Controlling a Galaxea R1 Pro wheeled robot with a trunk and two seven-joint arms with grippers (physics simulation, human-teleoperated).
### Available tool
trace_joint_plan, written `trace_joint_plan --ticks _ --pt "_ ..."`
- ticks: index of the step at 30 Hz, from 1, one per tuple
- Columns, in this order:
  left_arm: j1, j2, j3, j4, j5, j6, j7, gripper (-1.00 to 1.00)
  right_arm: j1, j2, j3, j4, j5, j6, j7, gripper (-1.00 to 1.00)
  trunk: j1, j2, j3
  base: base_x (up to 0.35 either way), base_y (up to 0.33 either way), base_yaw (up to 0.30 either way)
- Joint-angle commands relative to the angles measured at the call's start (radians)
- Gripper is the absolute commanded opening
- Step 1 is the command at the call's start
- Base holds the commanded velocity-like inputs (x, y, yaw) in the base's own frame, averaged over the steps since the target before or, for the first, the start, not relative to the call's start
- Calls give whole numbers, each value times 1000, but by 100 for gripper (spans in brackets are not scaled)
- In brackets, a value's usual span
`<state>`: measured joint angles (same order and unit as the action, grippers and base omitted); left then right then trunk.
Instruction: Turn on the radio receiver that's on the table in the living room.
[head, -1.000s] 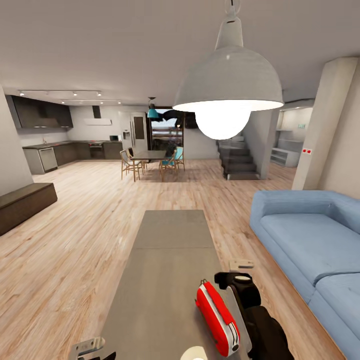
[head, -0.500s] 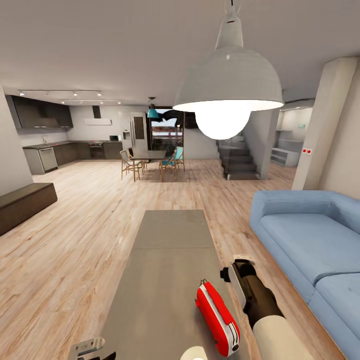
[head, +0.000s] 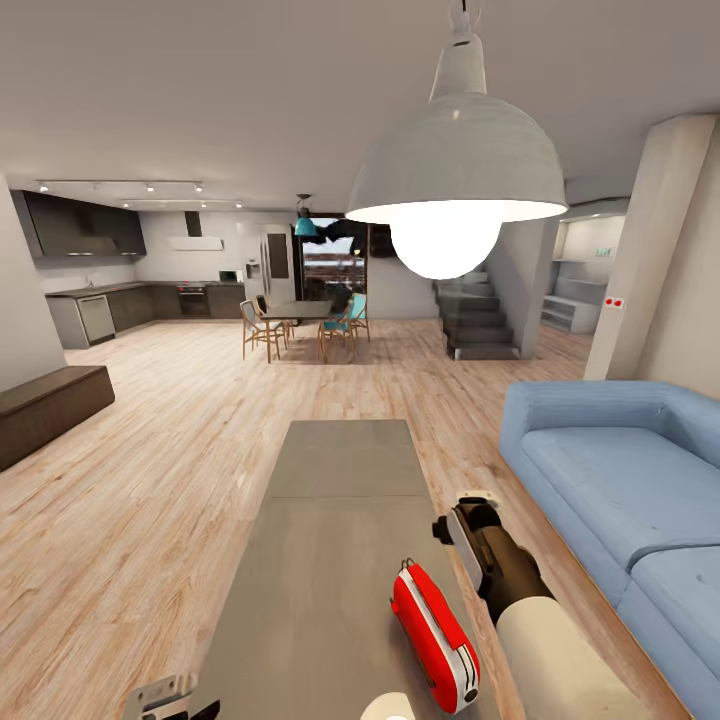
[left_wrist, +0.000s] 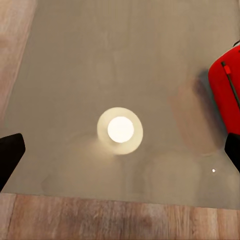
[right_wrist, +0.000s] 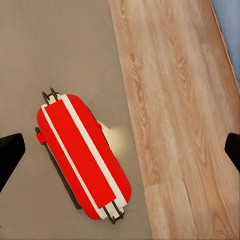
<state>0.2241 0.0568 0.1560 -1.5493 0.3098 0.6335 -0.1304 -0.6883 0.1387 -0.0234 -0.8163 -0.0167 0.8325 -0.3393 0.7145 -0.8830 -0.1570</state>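
radio receiver (head: 434, 634): on the grey worktop (head: 330, 520), near-right part, close to its right edge
long axis: runs near-to-far, far end angled slightly left
right tool (head: 470, 527): just beside the radio, to its far right — released, fingers wide in the wrist view
left tool (head: 160, 693): near left, well apart — fingers wide too
nearer arm: right

The right arm (head: 520, 600) reaches forward, white forearm leading into a dark wrist, gripper pointing down with its fingers (right_wrist: 11, 152) spread wide apart. The left gripper (head: 160, 692) sits low, its fingers (left_wrist: 10, 155) also spread wide.
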Motion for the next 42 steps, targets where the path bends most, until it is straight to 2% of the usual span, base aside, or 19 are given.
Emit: trace_joint_plan --ticks 1,4,8,20,25,27,32,33,34,35,36,40,42 --pt "0 0 0 0 0 0 0 100 -18 0 1 31 0 0 2 100 0 0 0 0 0 0" --pt "0 0 1 0 0 -1 0 100 -54 1 3 112 1 0 4 100 0 0 0 0 0 0" --pt "0 -1 10 0 1 -7 0 100 -79 2 5 161 0 0 5 100 0 0 0 0 0 0" --pt "0 0 16 0 0 -11 -2 100 -98 2 4 182 1 0 4 100 0 0 0 0 0 0" --pt "0 1 41 -1 0 -8 1 100 -99 2 5 186 1 0 4 100 0 0 0 0 0 0" --pt "0 1 65 0 -1 -7 3 100 -99 2 5 187 2 0 3 100 0 0 0 0 0 0" --pt "0 1 164 -1 -2 -6 4 100 -99 2 5 187 3 -3 3 100 0 0 0 0 0 0" --pt "0 2 196 -1 -2 -6 4 100 -99 2 4 187 3 -4 3 100 0 0 0 0 0 0" --pt "0 4 246 -1 -2 -6 5 100 -99 2 4 187 3 -5 2 100 0 0 0 0 0 0" --pt "0 16 289 -1 -2 -5 4 100 -99 1 3 187 3 -6 2 100 0 0 0 0 0 0" --pt "0 41 320 0 -2 -3 3 100 -99 1 2 186 3 -7 2 100 0 0 0 0 0 0" --pt "0 67 341 0 -2 -3 3 100 -99 1 2 186 4 -8 2 100 0 0 0 0 0 0" --pt "0 74 374 -1 -2 -4 3 100 -99 1 2 186 3 -8 2 100 0 0 0 0 0 0"
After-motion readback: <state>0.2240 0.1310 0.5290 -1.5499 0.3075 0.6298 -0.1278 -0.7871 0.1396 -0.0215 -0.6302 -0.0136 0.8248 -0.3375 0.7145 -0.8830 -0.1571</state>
